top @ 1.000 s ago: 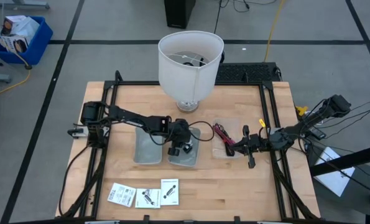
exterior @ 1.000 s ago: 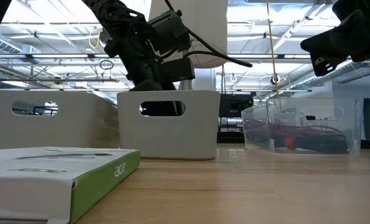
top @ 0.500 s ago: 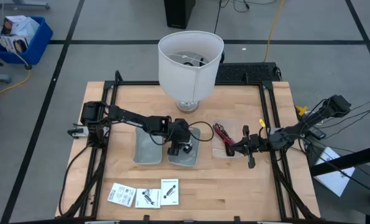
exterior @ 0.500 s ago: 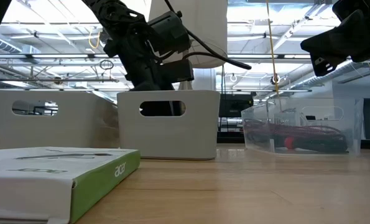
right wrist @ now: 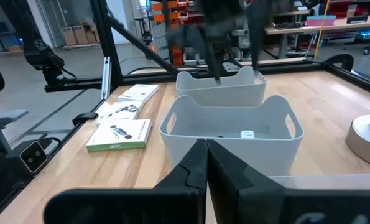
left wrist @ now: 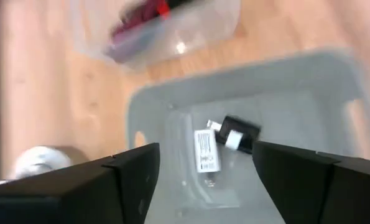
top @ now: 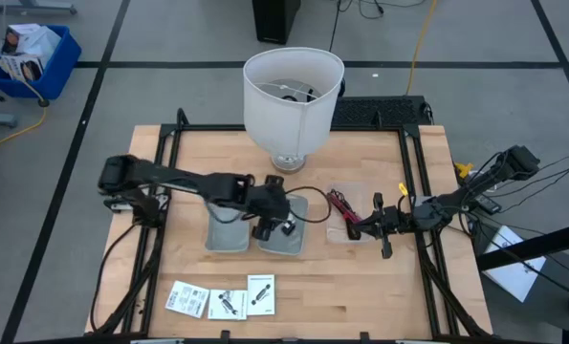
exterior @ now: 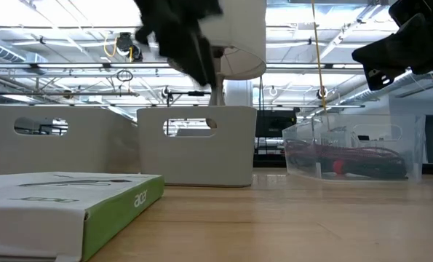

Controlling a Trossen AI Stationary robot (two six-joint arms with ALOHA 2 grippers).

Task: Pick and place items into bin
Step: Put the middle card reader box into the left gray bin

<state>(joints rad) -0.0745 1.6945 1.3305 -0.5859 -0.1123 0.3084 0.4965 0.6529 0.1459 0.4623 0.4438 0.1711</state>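
Just let go and lifted clear: left jaws [left wrist: 200, 171] now spread empty above the right-hand bin [top: 284, 229], white packet [left wrist: 205, 151] and black part [left wrist: 240, 132] lying inside below them, drop done; right jaws [top: 353, 229] together

My two arms are dark, nearly black, built from slim jointed segments with bulkier housings at the joints. A thin black cable loops loose from my left arm near the wrist. My left claw [top: 273, 227] ends in two flat, matte black fingers [left wrist: 129, 186] with squared, angular edges. My right claw [top: 361, 228] has the same dark fingers [right wrist: 191, 171], tapering to narrow tips.
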